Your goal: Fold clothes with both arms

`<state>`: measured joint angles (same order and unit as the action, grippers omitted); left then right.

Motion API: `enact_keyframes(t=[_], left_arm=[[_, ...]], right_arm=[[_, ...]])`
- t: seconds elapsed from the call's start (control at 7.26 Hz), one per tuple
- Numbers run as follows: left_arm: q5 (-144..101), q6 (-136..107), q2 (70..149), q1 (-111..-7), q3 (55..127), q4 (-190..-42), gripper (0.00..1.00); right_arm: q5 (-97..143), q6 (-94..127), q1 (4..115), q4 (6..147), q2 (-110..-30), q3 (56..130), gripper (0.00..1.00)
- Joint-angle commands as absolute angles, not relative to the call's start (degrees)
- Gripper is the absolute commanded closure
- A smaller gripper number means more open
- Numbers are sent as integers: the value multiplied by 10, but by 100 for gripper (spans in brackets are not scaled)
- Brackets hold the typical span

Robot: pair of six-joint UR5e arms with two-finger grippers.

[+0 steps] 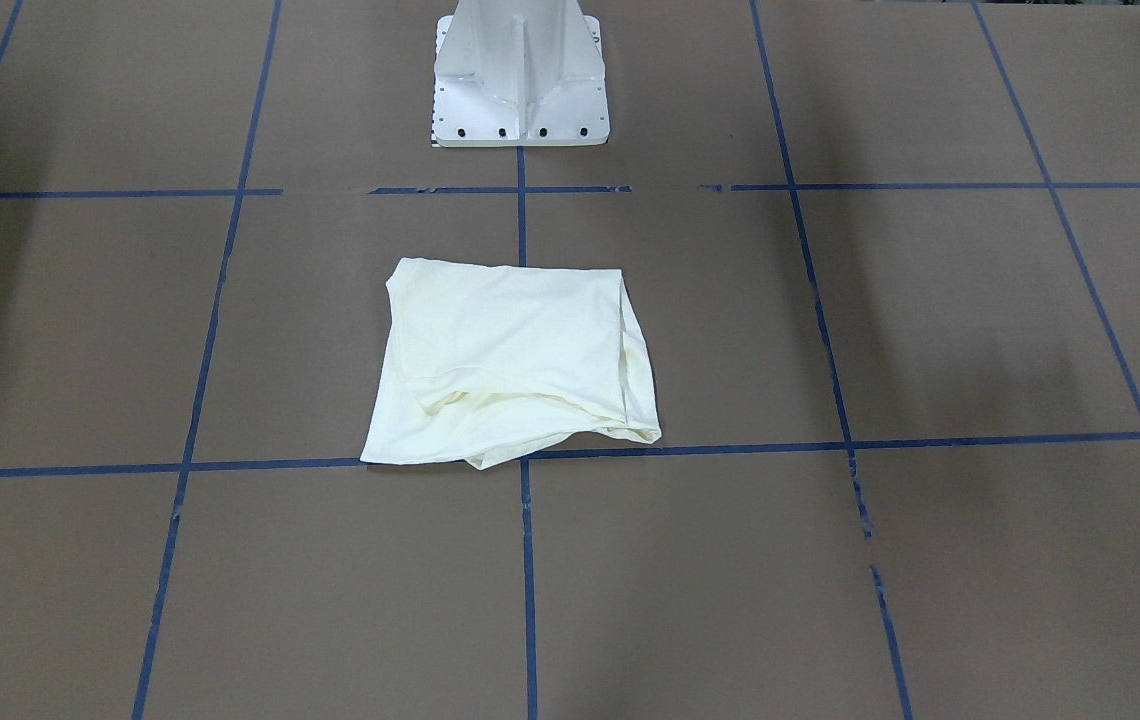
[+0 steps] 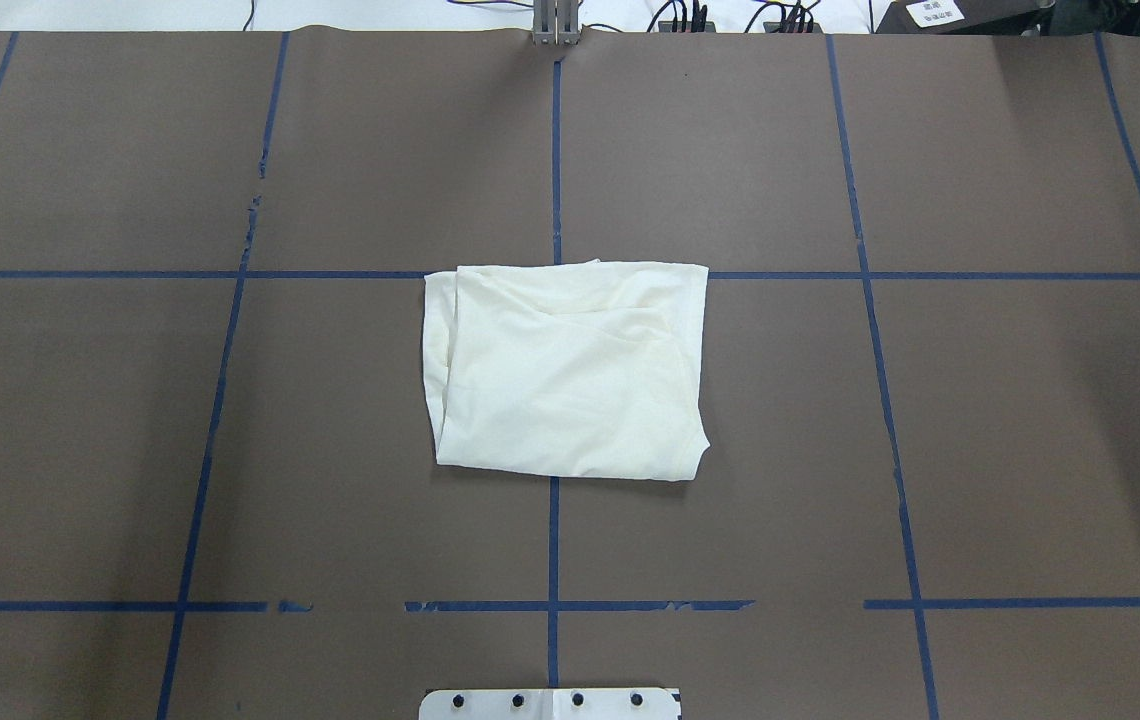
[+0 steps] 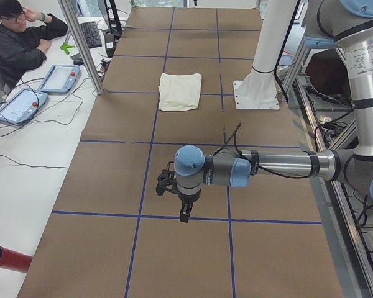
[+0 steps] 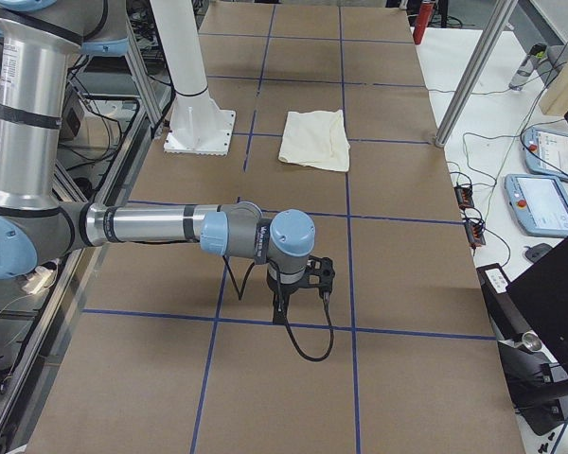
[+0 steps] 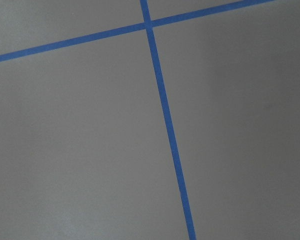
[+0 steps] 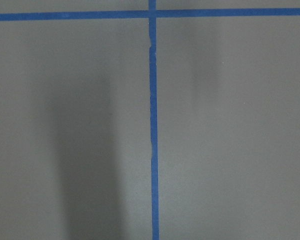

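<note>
Cream shirt lies folded flat, plain side up.

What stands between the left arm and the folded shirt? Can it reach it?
Probably yes. Nothing lies on the table between the left arm and the shirt, which lies folded and uncovered before the white base. The stretch looks long.

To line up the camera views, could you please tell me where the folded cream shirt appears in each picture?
Front-facing: shirt centre, below the white pedestal base.
Overhead: shirt centre, above the base.
Exterior left: shirt upper middle, left of the base.
Exterior right: shirt upper middle, right of the base.
Left wrist: not in it.
Right wrist: not in it.
Shared landmark: the base, in the four exterior views.
</note>
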<state>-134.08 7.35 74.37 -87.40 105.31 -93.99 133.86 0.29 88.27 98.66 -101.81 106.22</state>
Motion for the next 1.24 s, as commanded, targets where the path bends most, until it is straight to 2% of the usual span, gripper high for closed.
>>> enact_keyframes(t=[0.0, 1.1], left_arm=[[-1342, 74, 743, -875, 1052, -939, 0], [-1334, 73, 742, -878, 1058, -942, 0]], right_arm=[[1336, 18, 874, 986, -1021, 1069, 0], [1332, 17, 872, 986, -1019, 1083, 0]])
